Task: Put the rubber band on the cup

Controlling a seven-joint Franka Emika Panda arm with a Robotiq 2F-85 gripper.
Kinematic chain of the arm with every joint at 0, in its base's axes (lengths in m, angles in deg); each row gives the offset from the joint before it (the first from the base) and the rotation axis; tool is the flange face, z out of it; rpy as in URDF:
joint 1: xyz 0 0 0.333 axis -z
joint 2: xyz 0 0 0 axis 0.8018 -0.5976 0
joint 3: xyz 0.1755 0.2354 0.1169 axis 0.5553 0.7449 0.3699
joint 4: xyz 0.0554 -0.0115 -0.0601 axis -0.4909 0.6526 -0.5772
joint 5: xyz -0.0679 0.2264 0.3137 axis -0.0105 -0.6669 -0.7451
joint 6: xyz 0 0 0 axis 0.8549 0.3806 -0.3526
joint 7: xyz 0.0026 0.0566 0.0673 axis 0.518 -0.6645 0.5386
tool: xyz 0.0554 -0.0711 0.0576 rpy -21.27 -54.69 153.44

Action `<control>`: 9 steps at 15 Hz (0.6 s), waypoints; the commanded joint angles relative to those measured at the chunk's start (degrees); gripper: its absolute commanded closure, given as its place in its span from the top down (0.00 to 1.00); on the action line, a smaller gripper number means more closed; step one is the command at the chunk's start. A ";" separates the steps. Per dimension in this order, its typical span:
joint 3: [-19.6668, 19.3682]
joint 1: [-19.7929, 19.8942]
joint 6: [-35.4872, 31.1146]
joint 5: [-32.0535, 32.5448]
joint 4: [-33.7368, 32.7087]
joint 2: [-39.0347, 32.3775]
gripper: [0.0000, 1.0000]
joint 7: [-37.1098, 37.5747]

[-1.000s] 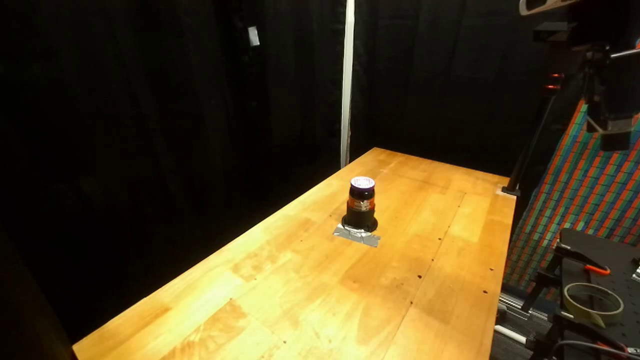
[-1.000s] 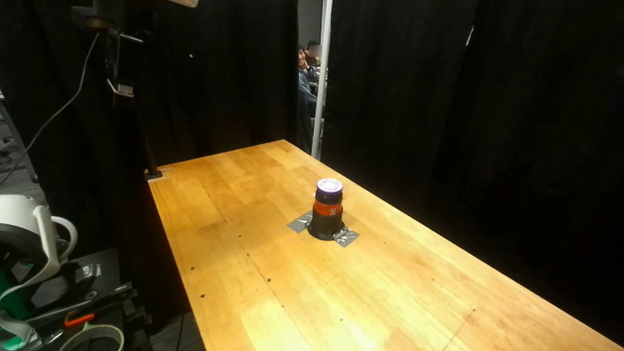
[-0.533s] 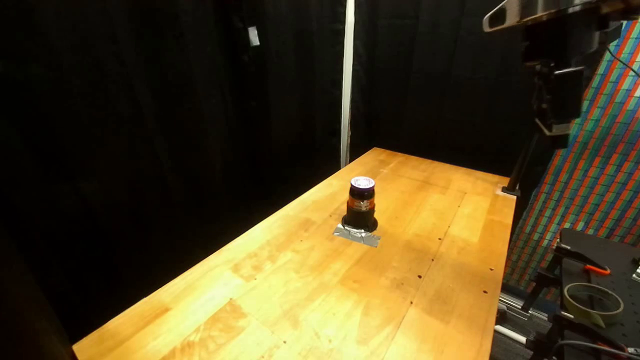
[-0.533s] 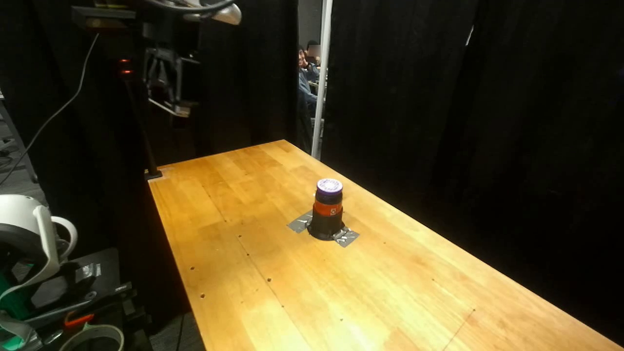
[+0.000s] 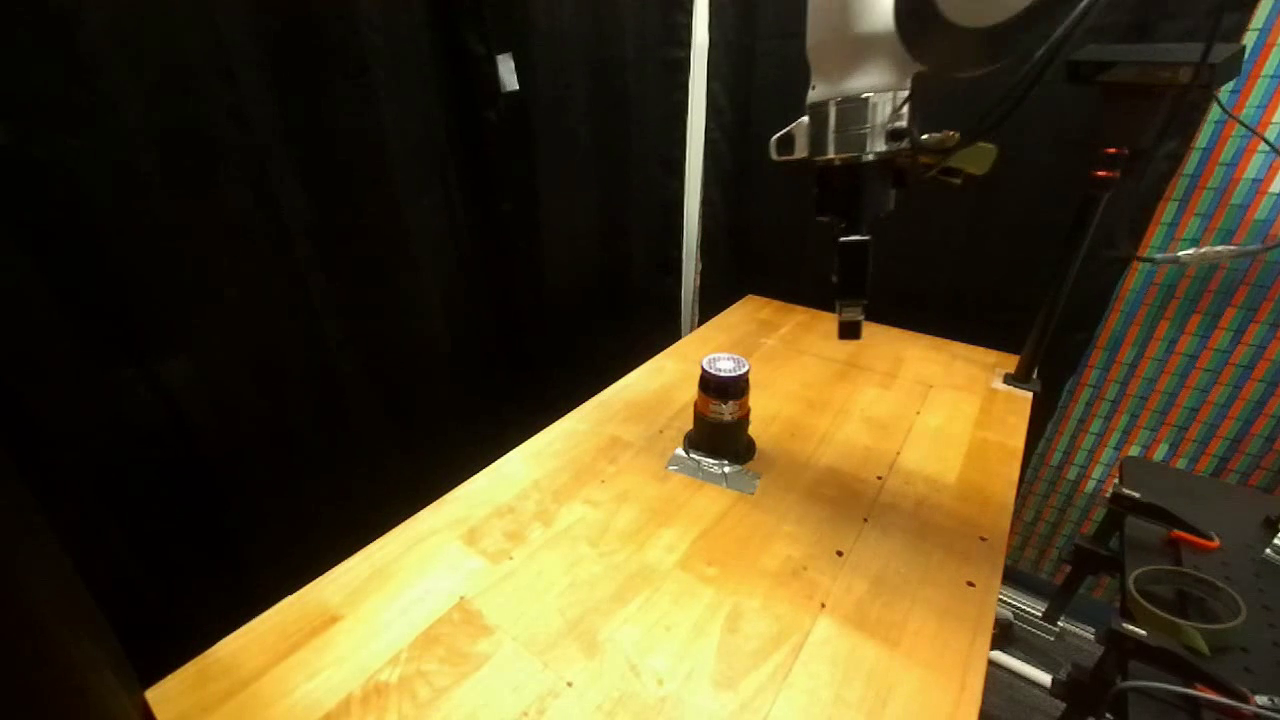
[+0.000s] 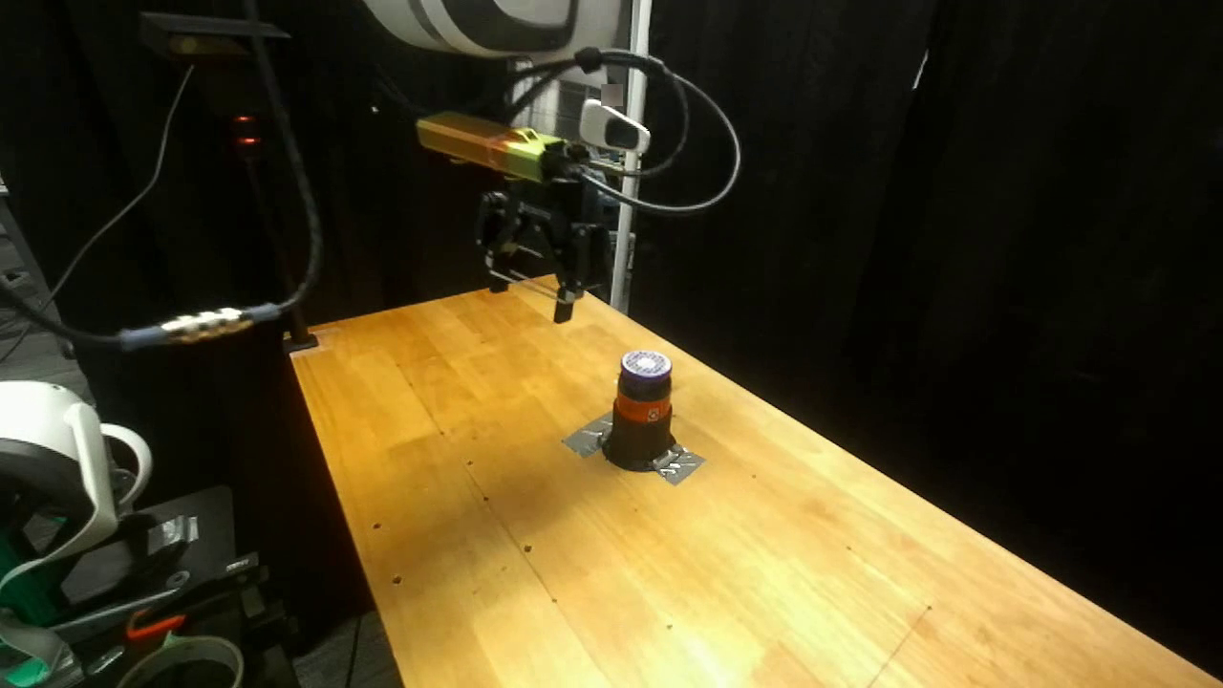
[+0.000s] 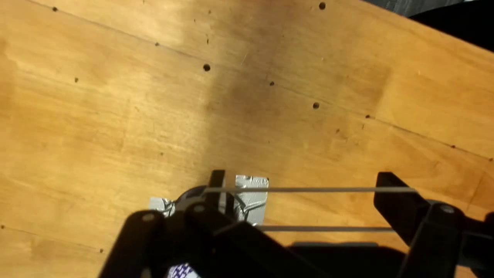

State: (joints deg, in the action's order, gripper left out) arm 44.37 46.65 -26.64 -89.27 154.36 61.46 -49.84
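Observation:
The cup is a dark upright cylinder with an orange middle band and a purple-white patterned top. It stands on the wooden table in both exterior views [image 5: 722,410] [image 6: 642,411]. In the wrist view its top [image 7: 181,272] shows at the bottom left, mostly hidden by a finger. My gripper [image 7: 299,181] is open above the table; it also shows in both exterior views [image 5: 850,328] [image 6: 531,296]. The pale rubber band [image 7: 320,189] is stretched around both fingers as two parallel strands. The gripper is higher than the cup, off to its side, and apart from it.
Silver tape [image 5: 712,472] lies at the cup's base, also in the wrist view [image 7: 252,193]. A black pole [image 5: 1060,270] stands at a table corner. A side stand holds a tape roll [image 5: 1186,605]. A cable [image 6: 296,191] hangs beside the arm. Dark curtains surround the table.
The arm and gripper have come in from the edge of the exterior views, lower and closer to the cup. The cup has not moved.

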 commanded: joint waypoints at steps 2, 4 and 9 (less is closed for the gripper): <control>-0.01 0.02 0.05 1.43 -15.84 -14.01 1.00 1.34; -0.08 -0.16 0.40 1.75 -20.42 -18.00 1.00 1.69; -0.45 -0.46 -2.94 2.76 -26.07 -24.46 1.00 2.09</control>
State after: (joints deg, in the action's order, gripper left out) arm 44.27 46.69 -28.76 -88.20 133.17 40.85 -49.05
